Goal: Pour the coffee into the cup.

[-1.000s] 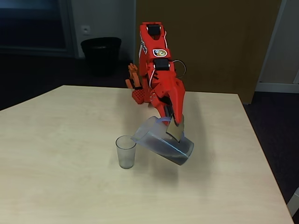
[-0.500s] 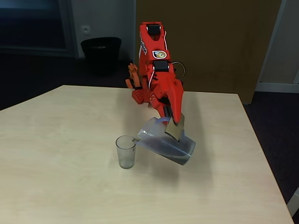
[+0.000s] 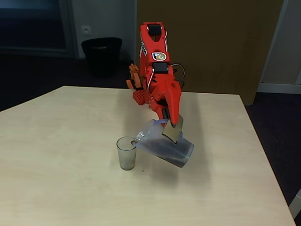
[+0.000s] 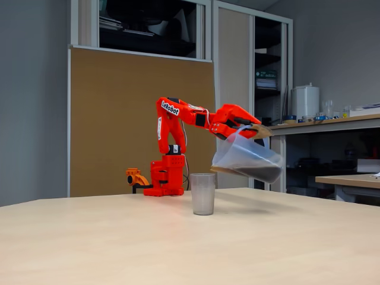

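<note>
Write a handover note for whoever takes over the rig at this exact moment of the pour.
Gripper: shut on the jug's flat handle tab, holding the jug off the table and tilted toward the cup.
Coffee: dark liquid lying in the low side of the tilted jug.
Cup: upright on the table, directly under the jug's lip in a fixed view; whether it holds any coffee yet cannot be told.
Done: jug picked up, brought to the cup, tilt begun.
Left: tilt further until the coffee runs into the cup, then level the jug and set it down.

tilted jug [image 3: 164, 148] overhanging cup [image 3: 126, 153], table [image 3: 61, 155] open to the left in this view
</note>
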